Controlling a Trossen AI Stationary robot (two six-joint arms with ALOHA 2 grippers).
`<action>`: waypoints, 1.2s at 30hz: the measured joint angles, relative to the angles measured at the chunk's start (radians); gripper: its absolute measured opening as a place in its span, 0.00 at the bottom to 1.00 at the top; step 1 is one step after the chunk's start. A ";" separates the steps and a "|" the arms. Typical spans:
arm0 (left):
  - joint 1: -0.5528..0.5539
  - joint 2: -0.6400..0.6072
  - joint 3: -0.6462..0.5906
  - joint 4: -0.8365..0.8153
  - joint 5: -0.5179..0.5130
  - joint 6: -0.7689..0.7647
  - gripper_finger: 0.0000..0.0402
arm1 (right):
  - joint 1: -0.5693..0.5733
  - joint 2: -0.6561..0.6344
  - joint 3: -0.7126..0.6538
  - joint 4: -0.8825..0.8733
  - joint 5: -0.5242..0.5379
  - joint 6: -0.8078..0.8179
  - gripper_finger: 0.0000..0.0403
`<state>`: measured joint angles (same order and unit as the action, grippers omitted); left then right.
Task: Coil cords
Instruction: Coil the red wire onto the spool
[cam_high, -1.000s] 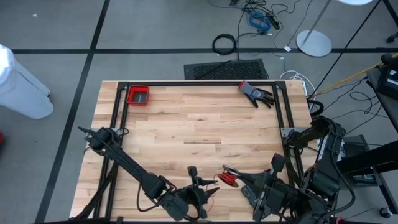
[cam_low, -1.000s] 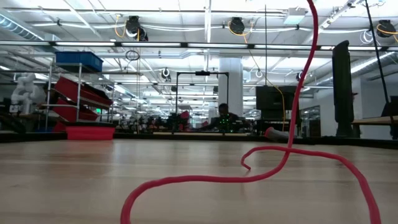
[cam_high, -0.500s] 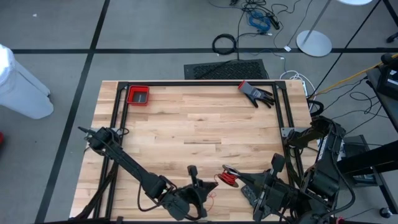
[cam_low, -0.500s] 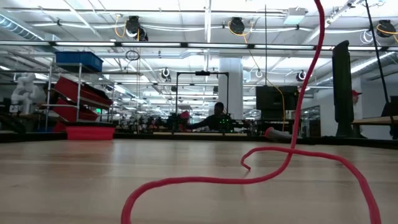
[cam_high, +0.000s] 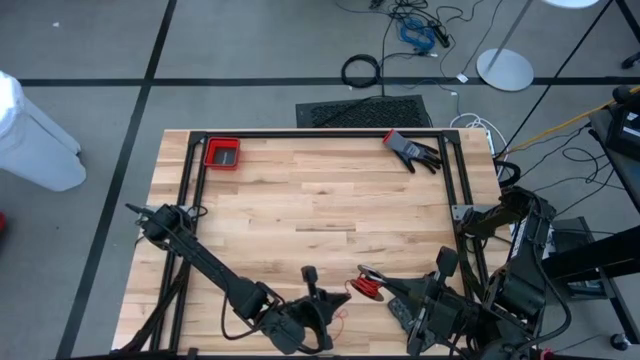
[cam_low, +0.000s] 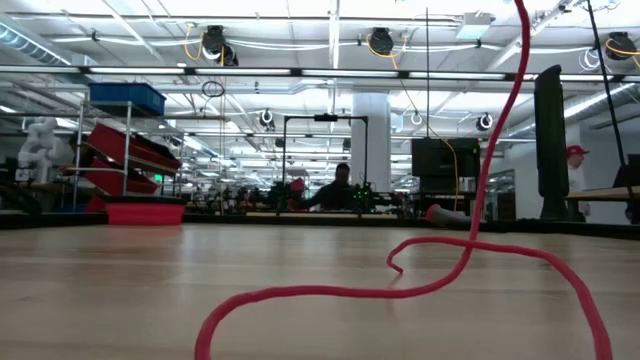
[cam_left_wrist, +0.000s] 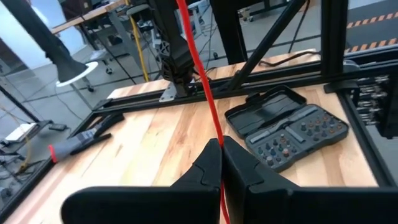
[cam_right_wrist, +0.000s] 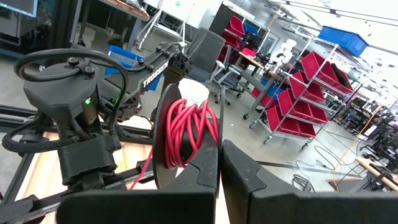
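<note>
The thin red cord (cam_low: 400, 290) lies in loose loops on the wood table and rises steeply to the upper right. Its far end is wound as a red coil (cam_right_wrist: 189, 134) on a small black disc (cam_right_wrist: 163, 146). At the near edge, my left gripper (cam_high: 320, 296) is shut on the rising stretch of cord. Just to its right, my right gripper (cam_high: 370, 284) is shut on the wound disc and holds it above the table. From the left fingers, the cord (cam_left_wrist: 198, 68) runs straight up to that disc. My left gripper pinches a single strand of the cord (cam_left_wrist: 217, 138) between its two fingertips. The fingers lie nearly level, and the cord crosses them and runs taut toward the disc. My right gripper holds the wound disc at its lower edge (cam_right_wrist: 198, 163). The fingers hide the exact place of contact. The disc stands on edge, clear of the table, and cord (cam_right_wrist: 144, 169) trails down from it.
An open black tool case (cam_left_wrist: 287, 127) lies on the table by the right arm. A dark glove with a red cuff (cam_high: 412, 150) is at the far right, and a red tray (cam_high: 222, 153) at the far left. A black frame (cam_high: 320, 134) rims the table.
My left gripper has shut on the cord without moving from its place. The rising stretch of cord has shifted slightly sideways and straightened. The loops on the table have stayed where they were. My right gripper has kept still.
</note>
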<state>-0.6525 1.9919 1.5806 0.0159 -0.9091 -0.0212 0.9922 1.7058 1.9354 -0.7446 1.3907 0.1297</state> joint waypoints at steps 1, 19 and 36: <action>0.001 0.000 0.000 0.003 0.011 0.000 0.00 | 0.000 0.000 0.000 0.000 0.000 0.000 0.00; 0.134 -0.002 0.000 0.072 0.064 0.026 0.00 | -0.024 0.000 0.000 0.000 -0.002 0.104 0.00; 0.146 -0.001 0.000 0.110 0.094 -0.023 0.00 | -0.107 0.032 0.000 0.000 -0.003 0.135 0.00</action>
<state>-0.5063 1.9907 1.5806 0.1261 -0.8146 -0.0437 0.8849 1.7376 1.9355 -0.7445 1.3881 0.2649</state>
